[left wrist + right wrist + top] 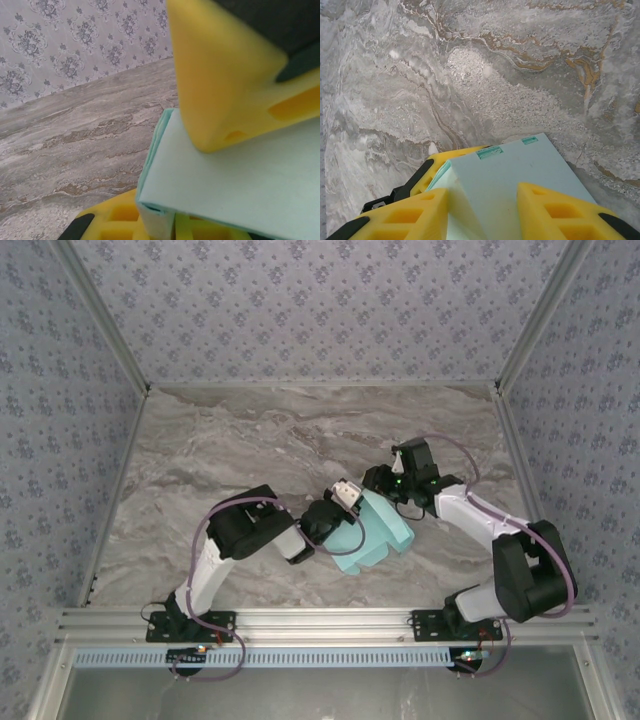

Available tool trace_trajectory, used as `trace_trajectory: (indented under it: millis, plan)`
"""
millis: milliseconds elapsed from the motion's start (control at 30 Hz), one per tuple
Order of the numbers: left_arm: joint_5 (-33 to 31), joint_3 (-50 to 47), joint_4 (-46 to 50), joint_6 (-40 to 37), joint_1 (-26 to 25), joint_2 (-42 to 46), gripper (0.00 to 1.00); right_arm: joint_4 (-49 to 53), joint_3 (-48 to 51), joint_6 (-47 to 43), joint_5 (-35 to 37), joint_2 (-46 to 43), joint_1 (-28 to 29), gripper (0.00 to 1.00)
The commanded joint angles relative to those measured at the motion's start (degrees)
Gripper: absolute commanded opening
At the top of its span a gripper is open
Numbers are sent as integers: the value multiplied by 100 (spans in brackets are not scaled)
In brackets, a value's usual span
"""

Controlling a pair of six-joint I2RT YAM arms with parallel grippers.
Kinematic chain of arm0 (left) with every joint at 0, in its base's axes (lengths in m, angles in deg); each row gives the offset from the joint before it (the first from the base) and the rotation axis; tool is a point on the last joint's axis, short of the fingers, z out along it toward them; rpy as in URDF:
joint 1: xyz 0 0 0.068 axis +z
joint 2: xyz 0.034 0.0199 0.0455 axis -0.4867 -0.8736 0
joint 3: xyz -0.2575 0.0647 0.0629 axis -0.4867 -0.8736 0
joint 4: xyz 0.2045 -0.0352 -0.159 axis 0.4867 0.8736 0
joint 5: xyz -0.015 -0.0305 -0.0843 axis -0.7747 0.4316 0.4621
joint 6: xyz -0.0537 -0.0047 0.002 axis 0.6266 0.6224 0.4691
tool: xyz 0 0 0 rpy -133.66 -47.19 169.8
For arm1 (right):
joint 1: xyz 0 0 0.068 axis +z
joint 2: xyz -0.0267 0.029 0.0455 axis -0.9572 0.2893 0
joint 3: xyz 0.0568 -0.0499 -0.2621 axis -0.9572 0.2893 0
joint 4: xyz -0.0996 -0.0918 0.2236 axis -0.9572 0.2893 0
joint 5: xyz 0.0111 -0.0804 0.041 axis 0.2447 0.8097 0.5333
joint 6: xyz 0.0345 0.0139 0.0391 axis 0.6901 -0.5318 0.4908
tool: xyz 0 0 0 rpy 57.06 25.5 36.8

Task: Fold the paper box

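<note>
The pale aqua paper box (372,536) lies partly folded on the marble table between both arms. My left gripper (343,497) reaches in from the left and is shut on it. In the left wrist view its two yellow fingers are shut on the edge of the box at the bottom, and the big yellow finger over the panel is my right gripper's. My right gripper (384,483) is at the box's far edge. Its two yellow fingers (405,217) stand apart with a folded edge of the box (515,170) between them. The left gripper's finger (442,161) shows behind that edge.
The marble tabletop (250,450) stretches bare to the back and left. Patterned walls (320,300) close it in on three sides, and an aluminium rail (320,622) runs along the near edge by the arm bases.
</note>
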Motion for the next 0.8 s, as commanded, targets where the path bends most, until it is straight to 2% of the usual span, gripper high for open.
trace_trajectory:
  millis: [0, 200, 400, 533, 667, 700, 767]
  plan:
    - [228, 175, 94, -316, 6, -181, 3, 1063, -36, -9, -606, -41, 176, 44]
    - [-159, -204, 46, -357, 22, 75, 0, 1369, -284, -493, -666, -518, -51, 53]
    - [-406, -737, 247, -21, 176, 535, 0, 1191, -137, -1358, -701, -1620, -413, 66]
    - [-426, -1008, 172, 610, 474, 813, 0, 980, 278, -1722, -305, -2694, -518, 70]
    - [-320, -1223, 515, 1329, 854, 1197, 0, 886, 761, -2127, 697, -3798, -546, 78]
    - [-229, -1268, 665, 1513, 960, 1321, 0, 777, 945, -2406, 940, -4001, -548, 78]
    - [-82, -1323, 929, 1782, 1113, 1530, 0, 474, 1393, -3206, 909, -4289, -548, 76]
